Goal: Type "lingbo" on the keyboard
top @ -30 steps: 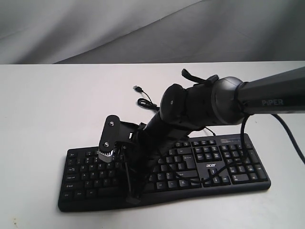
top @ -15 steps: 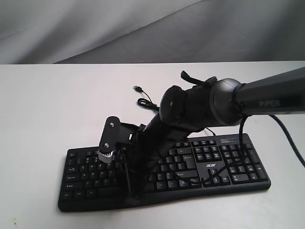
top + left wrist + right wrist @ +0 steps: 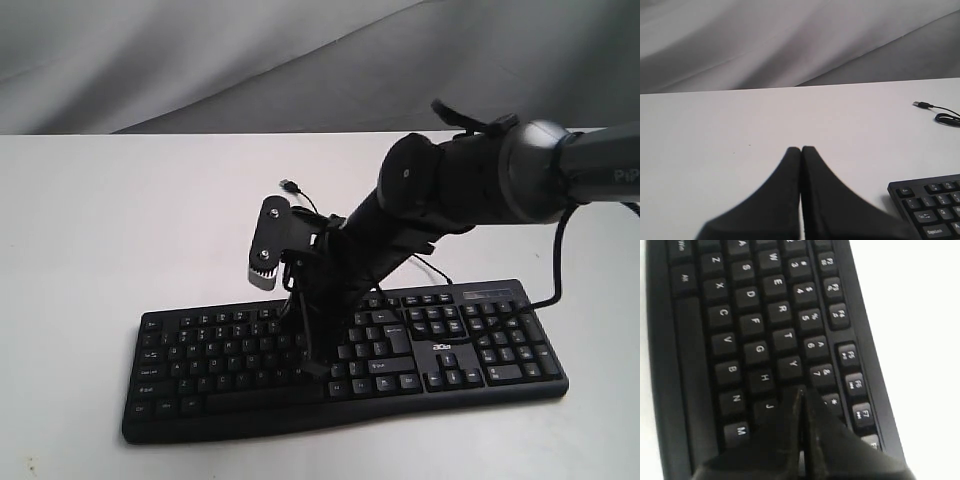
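The black keyboard [image 3: 200,350] lies on the white table [image 3: 100,230], its acer logo [image 3: 441,343] beside the number pad. My right gripper [image 3: 313,367] reaches in from the right and points down at the middle letter rows. In the right wrist view that gripper [image 3: 801,390] is shut, empty, with its tip over the keyboard [image 3: 755,320] between the Y, J and 7 keys; the key under it is hidden. My left gripper [image 3: 801,148] is shut, empty, over bare table left of the keyboard's corner [image 3: 932,200]. The exterior view does not show it.
The keyboard's thin black cable coils behind it and ends in a loose USB plug [image 3: 288,186] on the table, also visible as the plug [image 3: 920,104] in the left wrist view. A grey cloth backdrop [image 3: 300,60] hangs behind the table's far edge.
The right arm has swung to the right and lifted at the wrist. Its fingertips moved from the keyboard's front edge, near the space bar, back to the middle letter rows.
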Tool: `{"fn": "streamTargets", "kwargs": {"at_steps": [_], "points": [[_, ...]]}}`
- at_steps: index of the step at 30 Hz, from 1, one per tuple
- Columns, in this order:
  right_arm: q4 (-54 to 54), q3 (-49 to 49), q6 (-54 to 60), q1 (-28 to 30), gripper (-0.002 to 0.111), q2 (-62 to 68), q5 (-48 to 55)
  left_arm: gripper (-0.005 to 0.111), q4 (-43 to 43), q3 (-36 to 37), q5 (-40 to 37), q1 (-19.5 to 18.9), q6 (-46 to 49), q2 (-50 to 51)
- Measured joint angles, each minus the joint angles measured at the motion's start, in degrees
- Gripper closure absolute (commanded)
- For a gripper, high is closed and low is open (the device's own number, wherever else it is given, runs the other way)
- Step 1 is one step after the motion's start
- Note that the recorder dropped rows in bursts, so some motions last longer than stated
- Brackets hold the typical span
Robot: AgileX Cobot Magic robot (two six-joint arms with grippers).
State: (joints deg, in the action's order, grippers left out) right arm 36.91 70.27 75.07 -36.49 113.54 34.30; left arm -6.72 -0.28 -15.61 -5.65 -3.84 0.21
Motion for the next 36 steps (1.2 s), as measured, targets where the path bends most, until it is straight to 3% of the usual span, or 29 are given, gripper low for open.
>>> {"fn": "streamTargets", "kwargs": {"at_steps": [7,36], "points": [[-0.39,0.00,0.00,2.45,0.108,-0.09,2.85,0.106,0.00,0.00,0.00,0.00,0.00,0.00],[-1.47,-0.16,0.77,2.80,0.108,2.17,2.72,0.106,0.00,0.00,0.00,0.00,0.00,0.00]]}}
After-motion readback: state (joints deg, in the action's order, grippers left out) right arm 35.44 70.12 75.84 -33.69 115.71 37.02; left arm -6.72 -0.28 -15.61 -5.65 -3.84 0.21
